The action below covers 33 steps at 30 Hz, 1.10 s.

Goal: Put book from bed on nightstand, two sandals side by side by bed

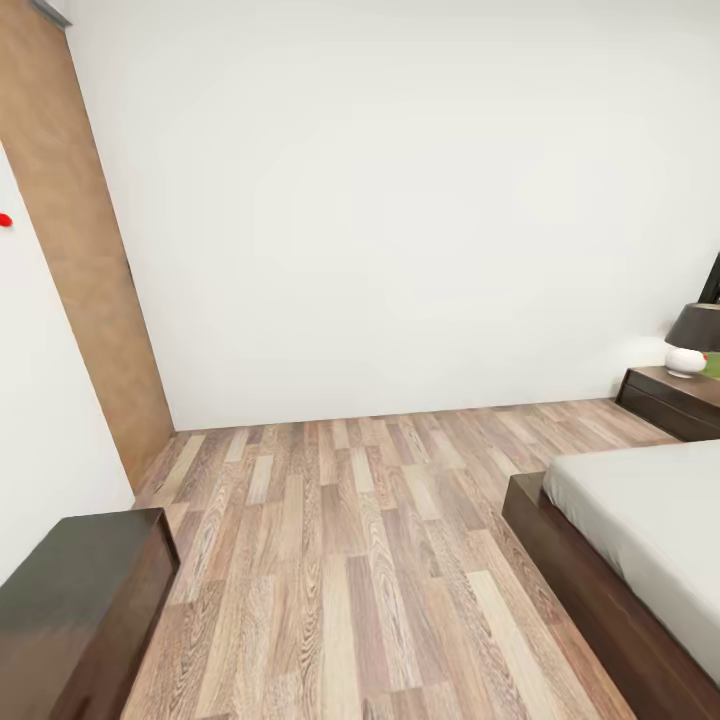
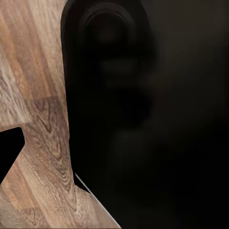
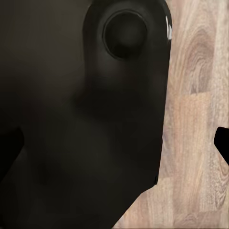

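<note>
I am in the bedroom, facing a white wall. The bed (image 1: pixel 650 520), with a whitish-grey mattress and a dark brown frame, reaches in from the lower right. Past its far end stands a low brown nightstand (image 1: pixel 672 398) against the wall. The book and the sandals are out of view. In the left wrist view a black fingertip (image 2: pixel 9 152) pokes in over the plank floor beside my dark body (image 2: pixel 143 119). The right wrist view has another black fingertip (image 3: pixel 223 143) over the planks. Neither wrist view reveals how the jaws stand.
A lamp (image 1: pixel 695 340) with a dark shade and white base sits on the nightstand. A dark brown low cabinet (image 1: pixel 70 600) stands at the lower left. A plain brown door (image 1: pixel 90 280) is on the left wall. Wood-plank floor (image 1: pixel 350 520) stretches between cabinet and bed.
</note>
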Tool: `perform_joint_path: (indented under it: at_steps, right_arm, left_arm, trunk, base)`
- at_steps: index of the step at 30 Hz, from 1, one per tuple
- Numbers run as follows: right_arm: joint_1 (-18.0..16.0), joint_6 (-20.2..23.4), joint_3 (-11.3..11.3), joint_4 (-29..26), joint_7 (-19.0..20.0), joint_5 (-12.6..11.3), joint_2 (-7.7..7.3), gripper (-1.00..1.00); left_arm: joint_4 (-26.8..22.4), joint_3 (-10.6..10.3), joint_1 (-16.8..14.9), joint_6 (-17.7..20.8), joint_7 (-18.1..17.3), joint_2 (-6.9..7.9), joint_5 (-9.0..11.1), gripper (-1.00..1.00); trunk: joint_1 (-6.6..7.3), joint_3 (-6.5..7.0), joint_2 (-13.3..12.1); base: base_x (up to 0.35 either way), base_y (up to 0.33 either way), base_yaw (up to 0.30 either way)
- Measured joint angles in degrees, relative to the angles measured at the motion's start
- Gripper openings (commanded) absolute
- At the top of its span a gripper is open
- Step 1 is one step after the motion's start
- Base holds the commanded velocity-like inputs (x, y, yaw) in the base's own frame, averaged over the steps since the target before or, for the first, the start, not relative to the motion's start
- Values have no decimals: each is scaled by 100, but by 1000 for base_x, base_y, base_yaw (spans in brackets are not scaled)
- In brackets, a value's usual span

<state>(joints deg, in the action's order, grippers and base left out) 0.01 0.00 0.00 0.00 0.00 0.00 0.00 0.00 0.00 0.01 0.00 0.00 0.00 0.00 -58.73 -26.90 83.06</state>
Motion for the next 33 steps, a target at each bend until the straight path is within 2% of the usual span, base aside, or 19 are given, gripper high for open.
perform_joint_path:
  at_steps: [26, 33]
  right_arm:
    - [-8, 18, -14, 36, -24, -24, 0, 100]
    - [-7, 23, -18, 35, -24, -24, -3, 100]
  left_arm:
    - [-170, -8, -1, 80, 8, -17, 0, 100]
    - [-170, -8, -1, 80, 8, -17, 4, 100]
  trunk:
    - [0, 1, 0]
    - [0, 2, -1]
  base:
    - [0, 0, -1]
    - [0, 0, -172]
